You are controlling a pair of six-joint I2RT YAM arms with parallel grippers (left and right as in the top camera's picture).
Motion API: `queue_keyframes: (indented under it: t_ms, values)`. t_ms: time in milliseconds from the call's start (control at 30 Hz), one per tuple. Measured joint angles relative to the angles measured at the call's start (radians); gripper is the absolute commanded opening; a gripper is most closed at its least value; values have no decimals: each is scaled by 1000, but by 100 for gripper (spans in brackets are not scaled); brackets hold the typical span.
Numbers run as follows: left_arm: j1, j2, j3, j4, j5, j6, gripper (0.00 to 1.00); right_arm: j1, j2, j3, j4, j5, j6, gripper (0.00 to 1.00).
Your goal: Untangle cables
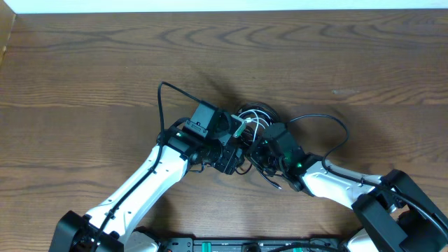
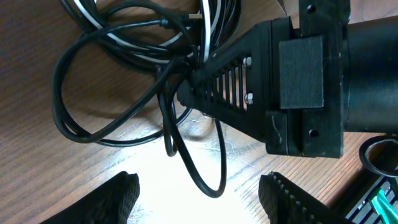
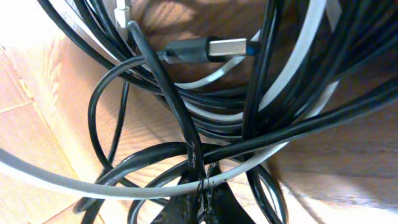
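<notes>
Hidden: from overhead, both arm heads cover most of the tangle, and the strand ends cannot be traced.
Cut off: the right wrist view shows only the tips of its own fingers, at the bottom edge.
black cable (image 2: 55, 93): looped on the bench (image 2: 37, 180), crossed with the white cable (image 3: 303, 59); a metal-ended plug (image 3: 214, 48) lies among the strands.
right end effector (image 2: 191, 79): closed tight, pinching black cable strands.
left end effector (image 2: 200, 193): fingers wide apart, holding nothing; one black loop reaches between them.

The black cable (image 2: 57, 106) and white cable (image 3: 311, 46) lie tangled in overlapping loops near the table (image 1: 84, 56) centre.
</notes>
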Motion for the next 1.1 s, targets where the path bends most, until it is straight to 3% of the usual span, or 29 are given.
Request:
queue_keyframes:
  t_ms: [100,267,633,867,900,933,1000,1033,1100]
  values:
    - [0,0,0,-2,-2,0,68,-1,0,0,-2,-10,-27,1]
    - [0,0,0,-11,-14,12,99,-14,0,0,-14,-57,-77,1]
    - [0,10,0,-8,-36,13,98,-111,0,0,-27,-202,-168,1]
    - [-27,110,0,37,-35,12,100,-124,0,0,-30,-229,-196,1]
    - [-37,122,0,51,-35,12,90,-126,0,0,-30,-230,-198,1]
    - [-45,130,0,63,-35,7,72,-128,0,0,-30,-231,-200,1]
    - [-60,136,0,82,-37,11,51,-129,0,0,-30,-233,-204,1]
    - [-64,136,0,90,-42,11,44,-129,0,0,-30,-233,-204,1]
    - [-68,136,0,98,-64,2,43,-129,0,0,-30,-233,-210,1]
